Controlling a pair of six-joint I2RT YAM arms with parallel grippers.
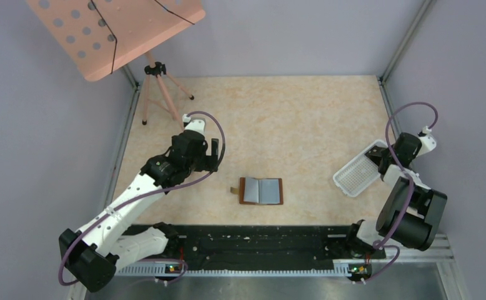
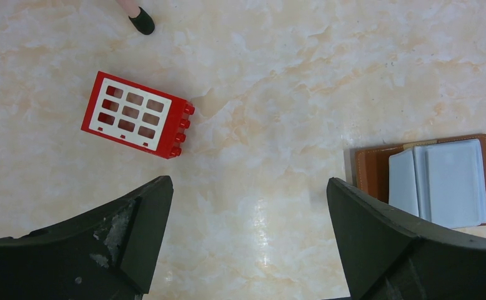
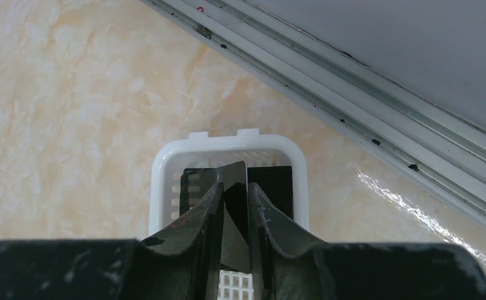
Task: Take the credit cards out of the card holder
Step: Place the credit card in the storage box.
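Red block lies apart from the open card holder.

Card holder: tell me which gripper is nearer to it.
Left. The left gripper hovers just left of the card holder; the right gripper is over the white tray, far to its right.

One open card holder, one white tray with at least two dark cards, one red block, one pink stand, two robot arms

Beige marbled tabletop, lilac-grey walls, pink perforated stand on tripod, aluminium corner rails.
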